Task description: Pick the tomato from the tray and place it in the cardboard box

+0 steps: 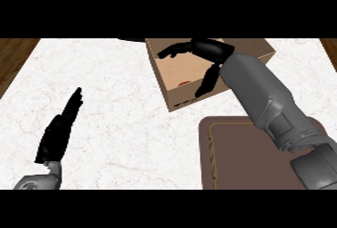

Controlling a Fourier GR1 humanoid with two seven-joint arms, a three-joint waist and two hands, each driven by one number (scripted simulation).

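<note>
The cardboard box (172, 71) stands at the far middle of the counter. A small patch of red, the tomato (186, 83), shows inside it, low down. My right hand (205, 48) hovers over the box, open, with its fingers spread to the left and its thumb hanging down beside the red patch; nothing is in its grasp. The brown tray (237, 156) lies at the near right, partly under my right forearm, and its visible part holds nothing. My left hand (59, 129) rests open at the near left, fingers straight and pointing away.
The white marble counter (112, 80) spreads to the left of the box and tray. Dark wooden floor (13, 53) shows past its left and right edges.
</note>
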